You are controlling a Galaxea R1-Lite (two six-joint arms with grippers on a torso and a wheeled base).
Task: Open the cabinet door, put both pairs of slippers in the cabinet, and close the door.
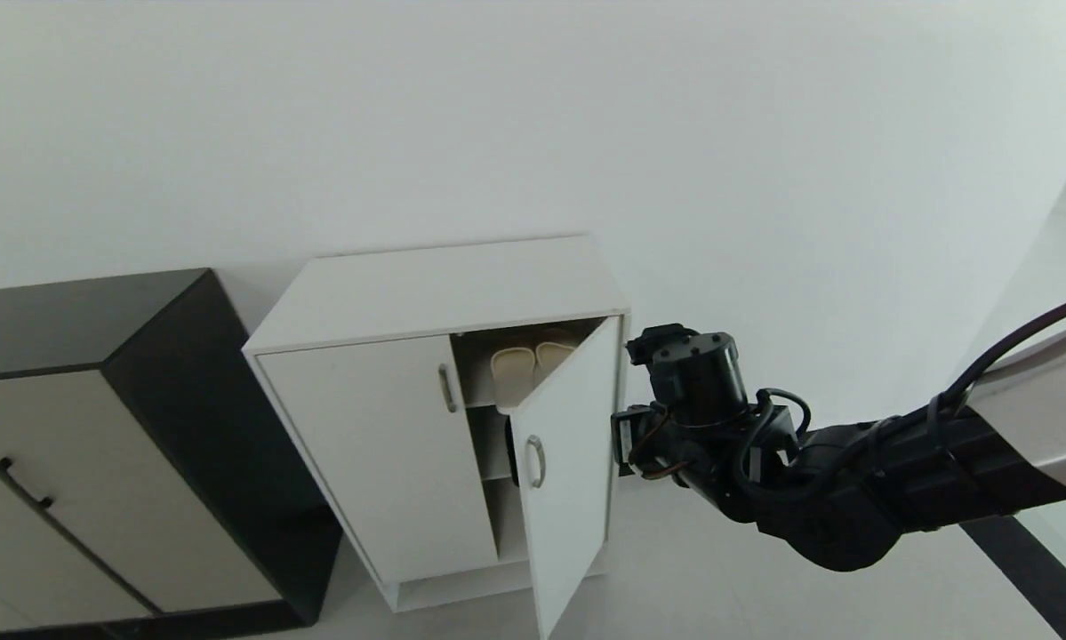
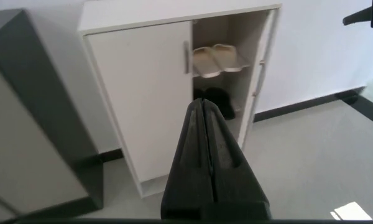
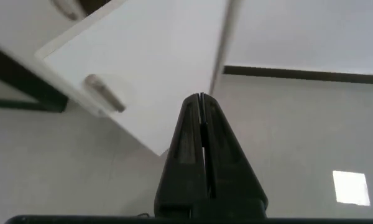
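Note:
The white cabinet (image 1: 435, 293) stands against the wall with its left door closed and its right door (image 1: 568, 462) swung partly open. A beige pair of slippers (image 1: 525, 363) lies on the top shelf, also seen as the beige pair (image 2: 216, 59) from the left wrist. A dark pair (image 2: 219, 102) sits on the shelf below. My right gripper (image 3: 201, 98) is shut, its tip near the hinge side of the open door, away from the door handle (image 3: 102, 93). My left gripper (image 2: 202, 104) is shut and empty, held back from the cabinet front.
A black cabinet with beige doors (image 1: 97, 400) stands directly left of the white one. A dark baseboard (image 1: 1030, 569) runs along the wall on the right. Grey floor (image 1: 719, 587) lies open in front of the cabinet.

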